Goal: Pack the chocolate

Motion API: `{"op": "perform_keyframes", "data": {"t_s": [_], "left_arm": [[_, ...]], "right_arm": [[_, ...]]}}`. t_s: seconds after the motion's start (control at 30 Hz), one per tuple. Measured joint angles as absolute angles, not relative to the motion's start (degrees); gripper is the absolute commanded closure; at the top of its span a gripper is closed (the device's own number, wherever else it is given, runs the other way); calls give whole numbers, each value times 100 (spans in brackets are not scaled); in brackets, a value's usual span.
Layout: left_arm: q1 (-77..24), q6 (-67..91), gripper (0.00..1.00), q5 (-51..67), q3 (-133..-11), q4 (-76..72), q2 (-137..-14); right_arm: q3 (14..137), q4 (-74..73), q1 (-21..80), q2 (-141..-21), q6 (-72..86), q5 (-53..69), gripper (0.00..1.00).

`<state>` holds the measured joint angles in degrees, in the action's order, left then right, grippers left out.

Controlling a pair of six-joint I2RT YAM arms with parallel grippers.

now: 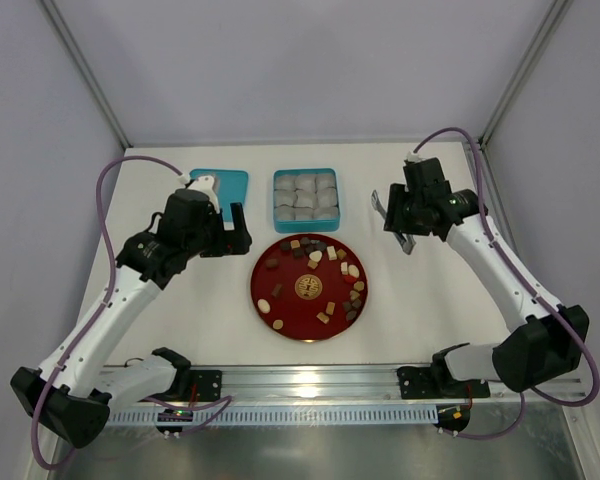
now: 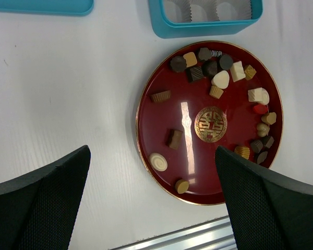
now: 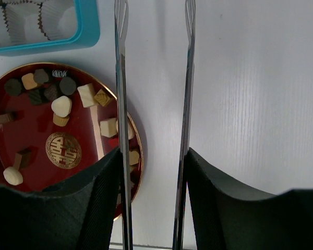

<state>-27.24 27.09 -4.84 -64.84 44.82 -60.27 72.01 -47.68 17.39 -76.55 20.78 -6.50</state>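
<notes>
The chocolate [image 1: 315, 257] is several small dark, light brown and cream pieces on a round red plate [image 1: 262, 298] at the table's middle. It also shows in the left wrist view [image 2: 220, 79] and the right wrist view [image 3: 61, 105]. A teal box [image 1: 305, 198] lined with white paper cups stands just behind the plate. My left gripper [image 1: 227, 232] is open and empty, above the table left of the plate [image 2: 161, 125]. My right gripper [image 1: 400, 222] is shut on metal tongs [image 3: 119, 78], whose two blades stand apart, right of the plate [image 3: 5, 148].
A flat teal lid [image 1: 230, 184] lies behind my left gripper, left of the box. A metal rail [image 1: 310, 380] runs along the table's near edge. The frame's posts stand at the back corners.
</notes>
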Motion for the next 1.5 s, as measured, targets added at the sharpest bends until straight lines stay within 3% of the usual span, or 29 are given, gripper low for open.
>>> {"op": "perform_keyframes", "data": {"t_s": [0.73,1.5], "left_arm": [[-2724,2814,0,-585,-6482,4488,-6029],[-2724,2832,0,-781,-6589,4709,-6036]], "right_arm": [[7588,-5153,3664,-7443,2613,-526,48],[8009,-5015,5725,-8737,2952,-515,49]]}}
